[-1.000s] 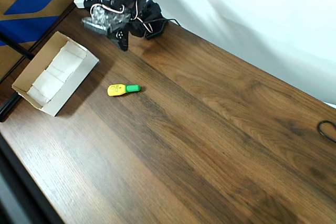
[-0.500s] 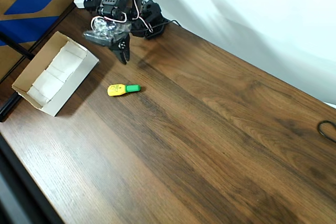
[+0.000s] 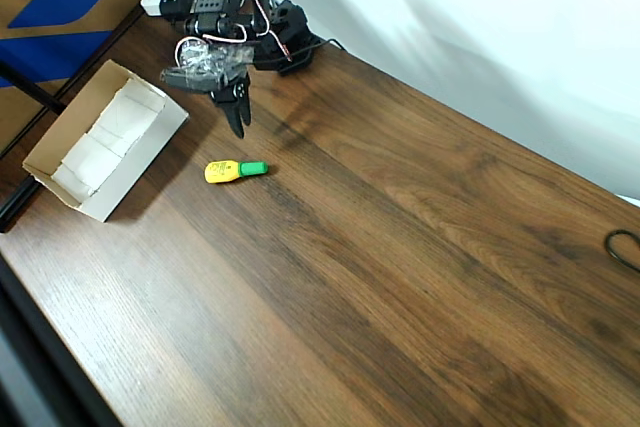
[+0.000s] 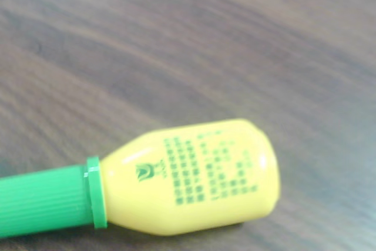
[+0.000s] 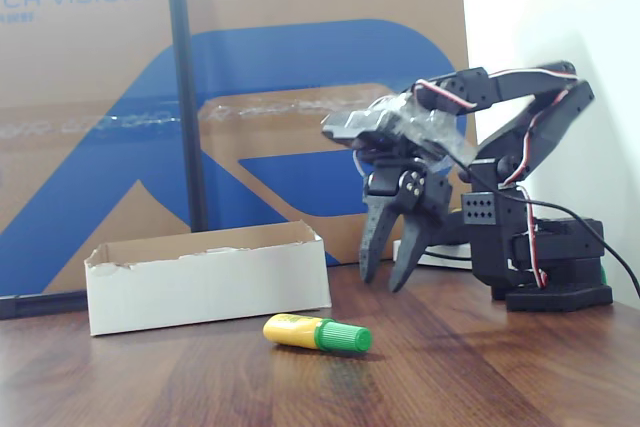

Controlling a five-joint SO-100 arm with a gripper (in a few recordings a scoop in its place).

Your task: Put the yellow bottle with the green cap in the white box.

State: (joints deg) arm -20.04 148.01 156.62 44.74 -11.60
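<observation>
I've got the pincer [image 5: 392,272] hanging above the tabletop [image 3: 400,247], fingers pointing down and parted a little, gripping nothing. The yellow bottle with the green cap [image 3: 235,170] lies on its side on bare wood, apart from the pincer's tips, which sit up-frame of it in the overhead view. The wrist view has the bottle [image 4: 176,183] large and low in frame, cap running off the left edge, so I judge I'm still short of it and not centred.

The white box [image 3: 100,142] sits off to the left in the overhead view, well apart from the bottle, open side up.

Step in hand, as I read it: the approach for the grasp. To do it well:
- Bring the pincer on until the yellow body sits mid-frame in the wrist view.
- Open wider before I descend; the present gap looks tight for the body.
- Straddle the body across its short axis, not the cap; the thing is round and will likely roll if one finger nudges it first.
- Go down slowly and close only when both fingers flank it.
</observation>
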